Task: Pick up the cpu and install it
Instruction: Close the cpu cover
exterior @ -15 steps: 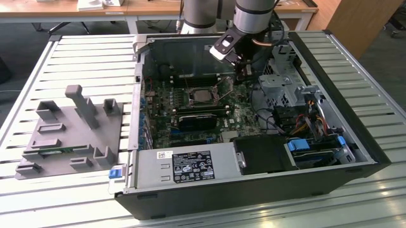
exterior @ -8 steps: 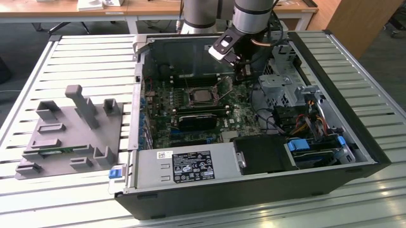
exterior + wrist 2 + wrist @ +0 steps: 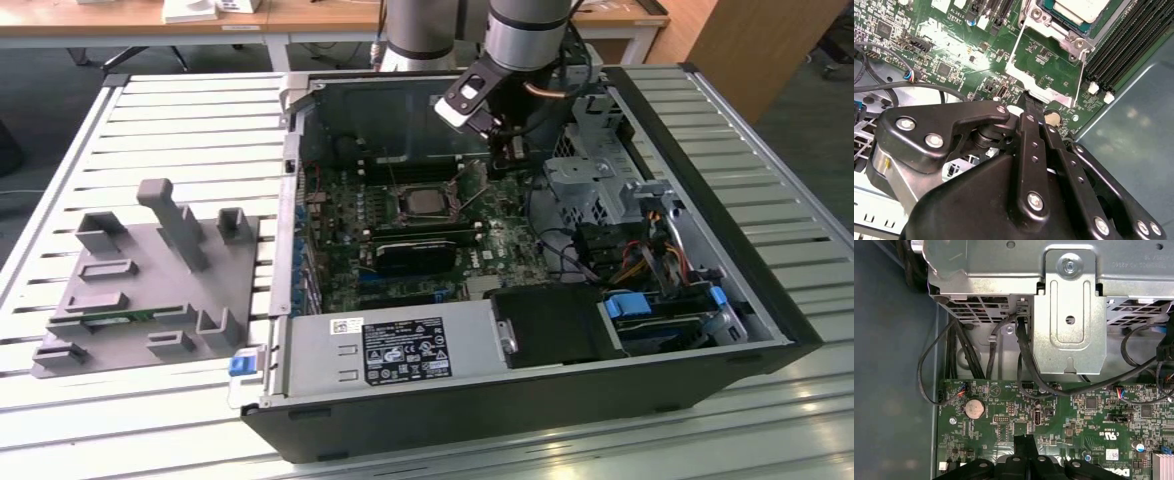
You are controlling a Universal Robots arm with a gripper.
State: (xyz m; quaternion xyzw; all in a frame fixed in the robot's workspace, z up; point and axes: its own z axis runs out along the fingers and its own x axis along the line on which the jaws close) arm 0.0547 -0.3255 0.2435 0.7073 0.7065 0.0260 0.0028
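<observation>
Where the slatted metal table (image 3: 160,130) stands in a room with wooden desks (image 3: 320,20) behind it, an open computer case (image 3: 747,300) lies on its side with its motherboard (image 3: 347,225) facing up. A grey moulded fixture (image 3: 147,280) sits on the slats to the exterior view's left of the case.

The cpu (image 3: 427,203) (image 3: 1081,7) lies flat in the board's socket with its metal plate upward. Being square, it has no long axis, and its edges run in line with the socket. The socket's metal frame (image 3: 1046,65) is swung open beside it.

The arm (image 3: 527,30) comes down from the far side of the case, wrist pointing steeply down at the board. The end effector (image 3: 505,155) (image 3: 1031,100) (image 3: 1024,440) hangs to the exterior view's right of the cpu, apart from it. Its fingers are pressed together and hold nothing. The tips are at the open frame's outer edge, near the coin battery (image 3: 1053,118) (image 3: 974,409).
</observation>
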